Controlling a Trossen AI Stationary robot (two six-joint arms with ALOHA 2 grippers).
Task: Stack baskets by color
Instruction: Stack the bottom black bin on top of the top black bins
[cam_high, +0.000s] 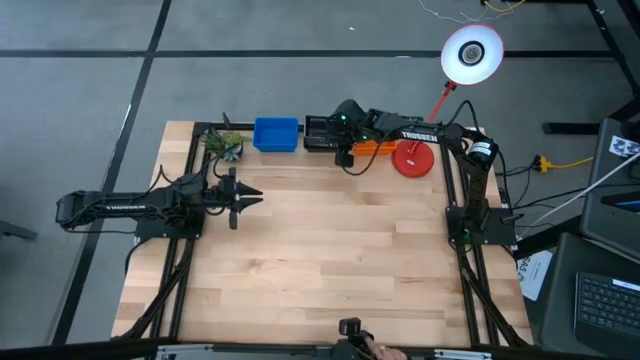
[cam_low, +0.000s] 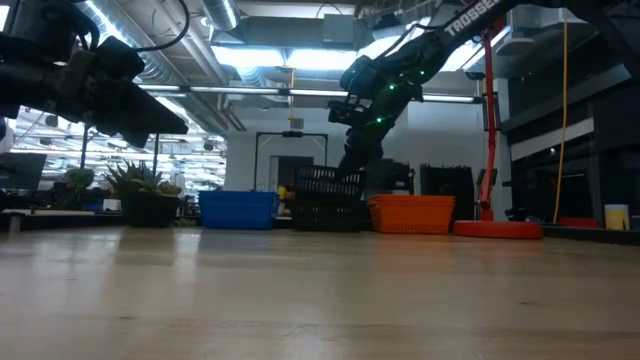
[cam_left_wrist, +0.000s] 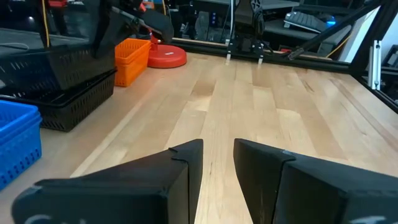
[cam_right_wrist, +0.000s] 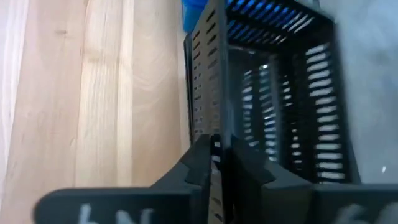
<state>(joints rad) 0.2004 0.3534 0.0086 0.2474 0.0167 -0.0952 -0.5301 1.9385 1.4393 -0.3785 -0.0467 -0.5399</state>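
Observation:
Three colours of baskets line the table's far edge: a blue one (cam_high: 275, 134), black mesh ones (cam_high: 318, 132) and orange ones (cam_high: 378, 148). In the left wrist view an upper black basket (cam_left_wrist: 53, 65) sits tilted in a lower black basket (cam_left_wrist: 74, 106). My right gripper (cam_high: 345, 157) reaches in from the right and is shut on the upper black basket (cam_right_wrist: 273, 99). My left gripper (cam_high: 250, 198) waits open above the table's left side, its fingers (cam_left_wrist: 186, 162) holding nothing. My right gripper pinches the upper black basket's near wall (cam_right_wrist: 210, 134) close to its right end, one finger inside the basket and one outside. The fingers slant down from the table's right. The basket is tilted, and its left part rests in the lower black basket.
A red lamp base (cam_high: 412, 160) stands just right of the orange baskets, with its white head (cam_high: 472, 52) beyond the far edge. A small green plant (cam_high: 225, 143) sits left of the blue basket. Bare wood (cam_high: 330, 260) covers the middle and near part.

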